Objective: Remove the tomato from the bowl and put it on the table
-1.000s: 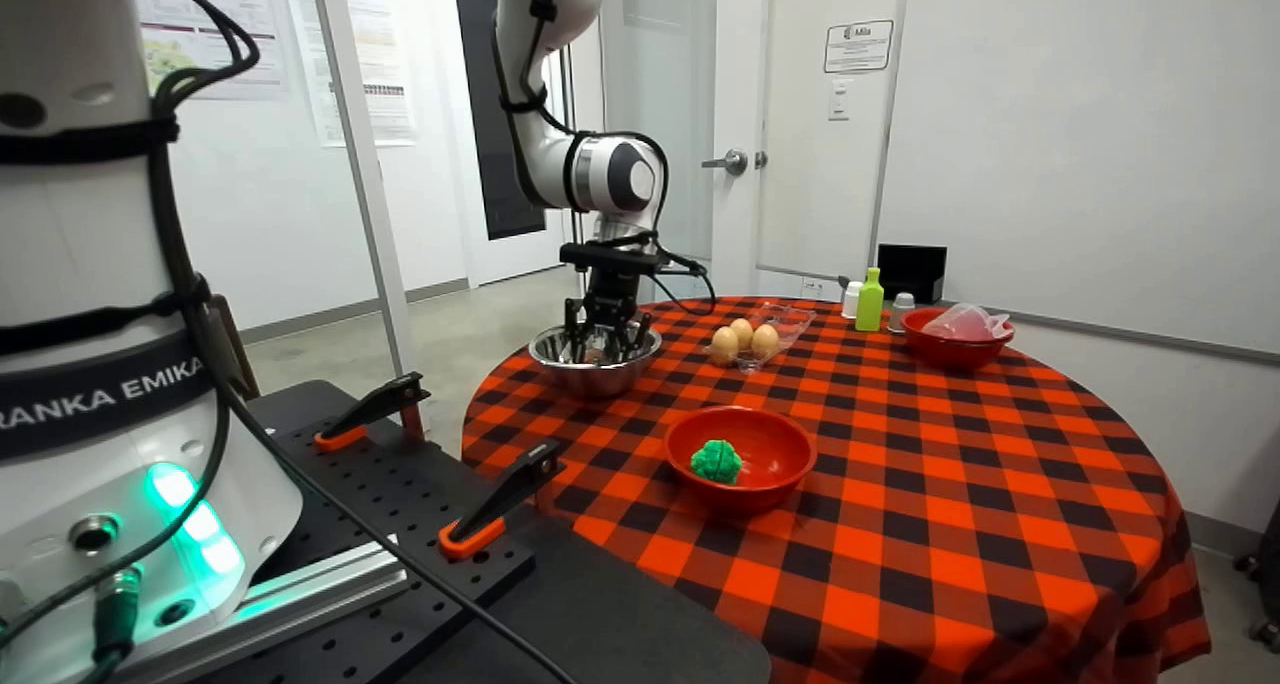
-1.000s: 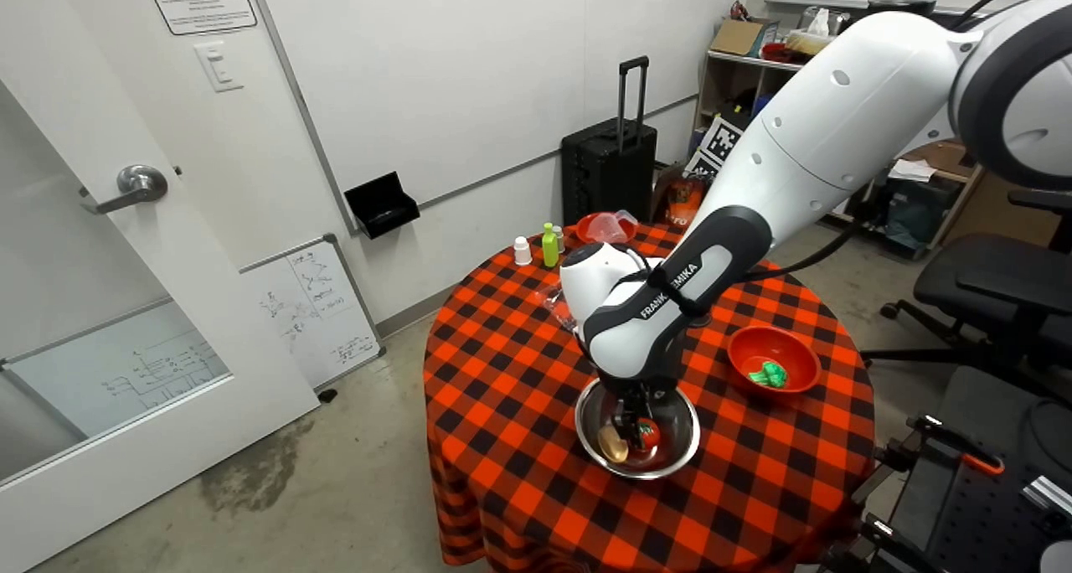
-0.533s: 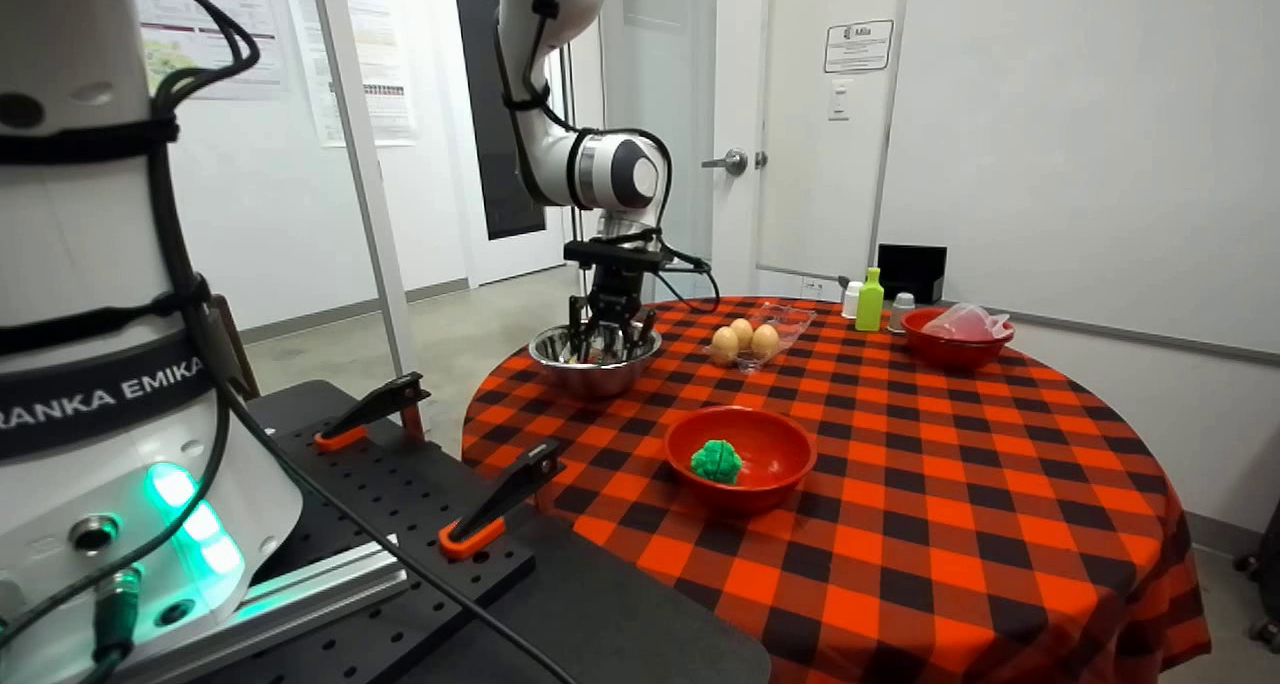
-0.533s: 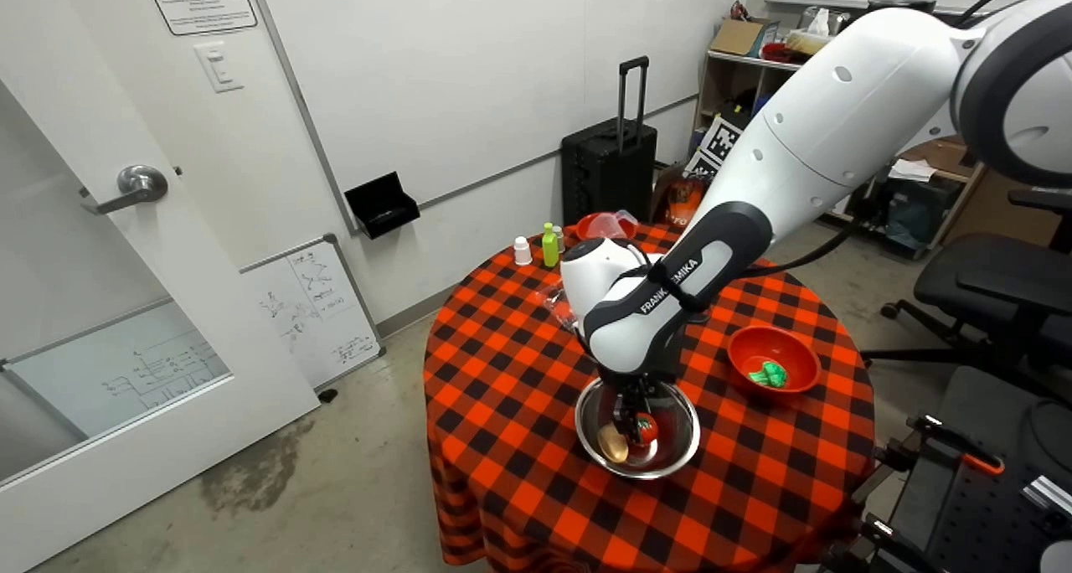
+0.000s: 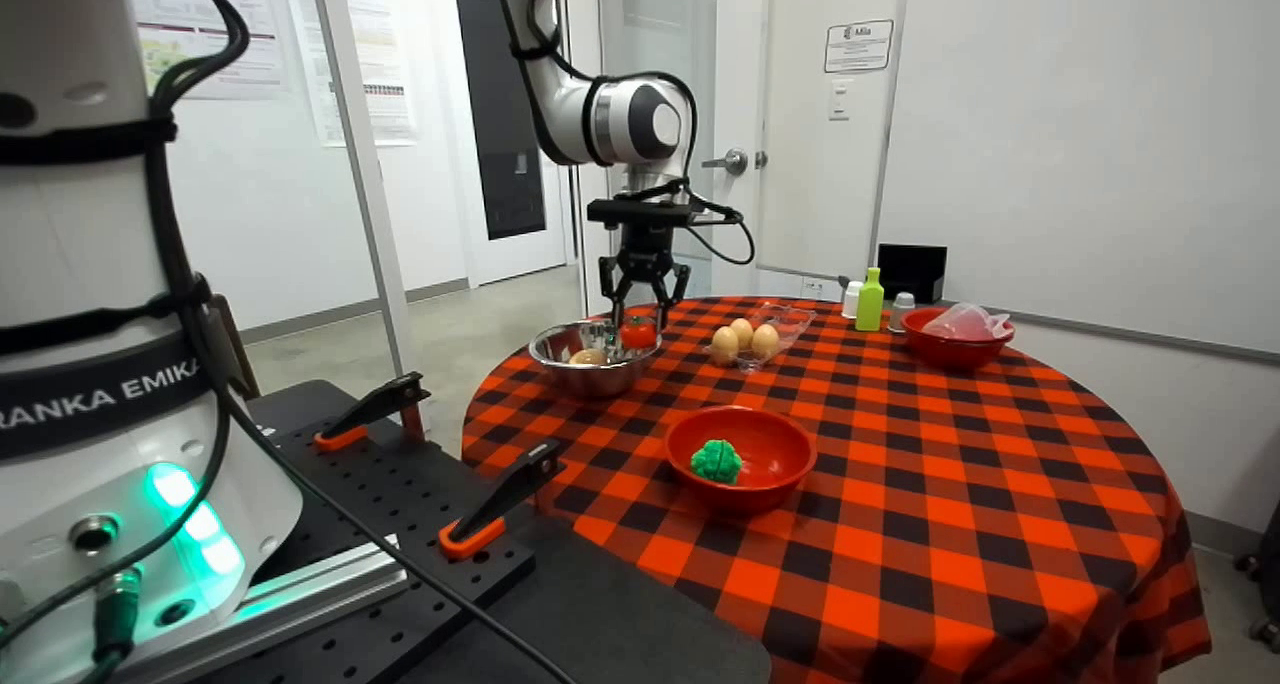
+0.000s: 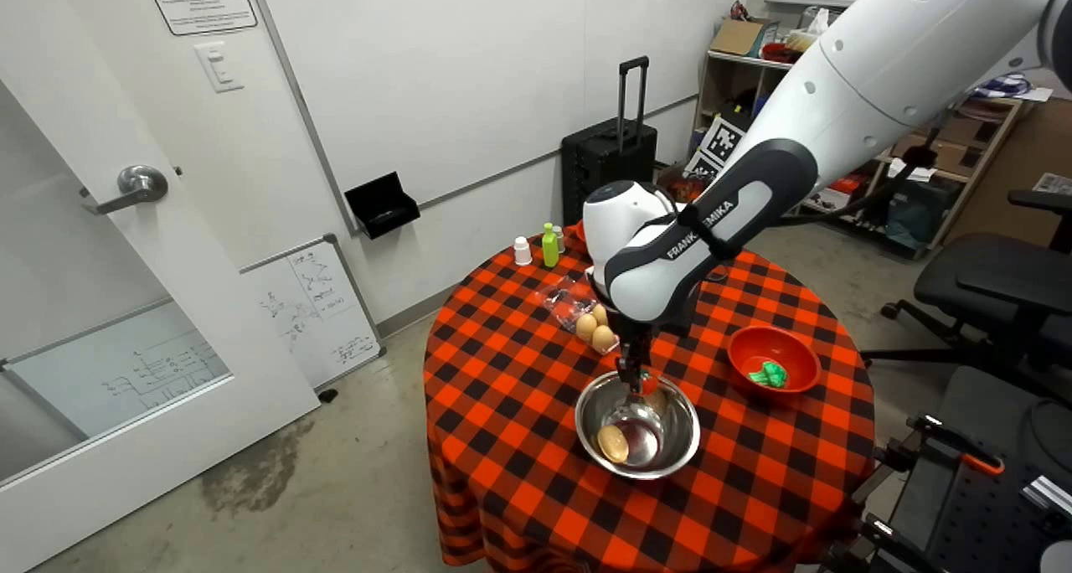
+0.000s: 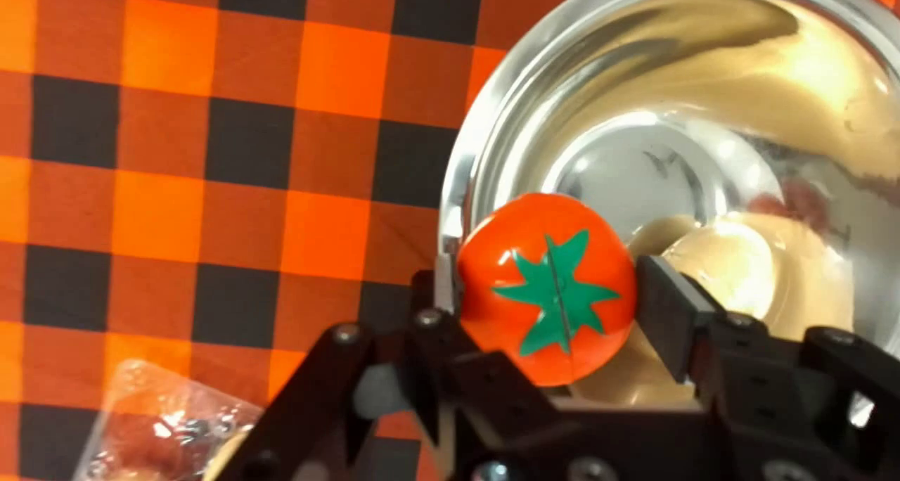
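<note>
The tomato (image 7: pixel 547 291) is pinched between the two pads (image 7: pixel 671 319) of the gripper (image 5: pixel 639 330), at the edge of the silver bowl (image 5: pixel 590 379); whether it is clear of the metal cannot be told. From left to right in an exterior view: the base (image 5: pixel 90 244) stands upright, and the arm (image 5: pixel 565 114) slopes down from the top edge, bends, and ends pointing downward. In the silver bowl, left of the tomato, lies a tan oval item (image 5: pixel 588 357). Next comes the gripper, hanging vertical over the bowl's right part, one pad on either side of the tomato. The tomato's green star-shaped marking faces up; in the wrist view a thin dark seam crosses it, near upright, its top leaning slightly left. The outline is almost round, so a long axis cannot be told. Farther right, on the table (image 5: pixel 950 484) with its red-and-black checks, are a red bowl (image 5: pixel 795 454) holding a green item (image 5: pixel 716 461), three eggs (image 5: pixel 741 330) and a clear plastic carton (image 5: pixel 790 319), a bright green bottle (image 5: pixel 869 304), and at the far side a second red bowl (image 5: pixel 955 354).
</note>
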